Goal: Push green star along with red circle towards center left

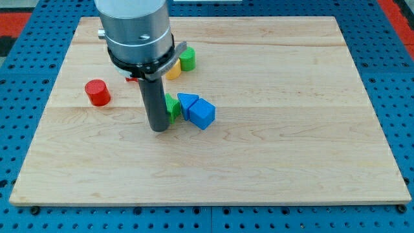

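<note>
- The green star (172, 108) lies a little to the view's left of the worktop's middle. Only its right-hand part shows; the rod hides the rest, so the star shape cannot be confirmed from this view.
- My tip (159, 129) rests on the worktop at the green star's left edge, apparently touching it. Actual contact cannot be confirmed.
- The end effector is a plain dark rod with no jaws; it neither clamps nor holds any block.
- The red circle (98, 92) stands as a short cylinder near the worktop's left edge, about mid-height in the view. It is well apart from my tip and from the green star, with bare wood between them.
- Two blue blocks lie just right of the green star: a blue block (187, 103), shape unclear, touching or almost touching the star, and a blue cube (202, 114) against that block's lower right.
- A green cylinder (187, 59) stands nearer the view's top, just right of the arm housing.
- A yellow block (173, 70) lies beside the green cylinder, partly hidden by the housing; shape not discernible.
- A small red fragment (131, 79) shows under the housing's left side; shape not discernible.
- The worktop (291, 149) is a light wooden board on a blue perforated base (401, 77).
</note>
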Motion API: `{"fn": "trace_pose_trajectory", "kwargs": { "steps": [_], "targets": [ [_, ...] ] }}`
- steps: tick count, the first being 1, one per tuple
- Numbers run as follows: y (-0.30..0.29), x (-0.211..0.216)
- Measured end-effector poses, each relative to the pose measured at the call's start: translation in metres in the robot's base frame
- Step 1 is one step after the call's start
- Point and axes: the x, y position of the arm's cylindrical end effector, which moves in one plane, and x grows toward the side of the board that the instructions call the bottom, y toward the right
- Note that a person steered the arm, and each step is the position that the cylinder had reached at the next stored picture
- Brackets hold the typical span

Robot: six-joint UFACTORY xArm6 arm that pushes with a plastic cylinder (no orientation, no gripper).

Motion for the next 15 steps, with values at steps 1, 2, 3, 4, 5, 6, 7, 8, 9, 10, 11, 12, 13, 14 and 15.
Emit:
{"fn": "trace_pose_trajectory", "kwargs": {
  "steps": [1, 2, 3, 4, 5, 6, 7, 8, 9, 10, 11, 12, 13, 14, 15],
  "targets": [
    [-0.017, -0.016],
    [-0.040, -0.032],
    [-0.058, -0.035],
    [-0.049, -0.009],
    [-0.009, 0.008],
    [0.033, 0.008],
    [0.037, 0.003],
    [0.037, -0.009],
    [0.037, -0.030],
    [0.027, -0.045],
    [-0.002, -0.047],
    [-0.027, -0.047],
    [-0.036, -0.047],
    [0.011, -0.058],
    [0.018, -0.074]
  ]
}}
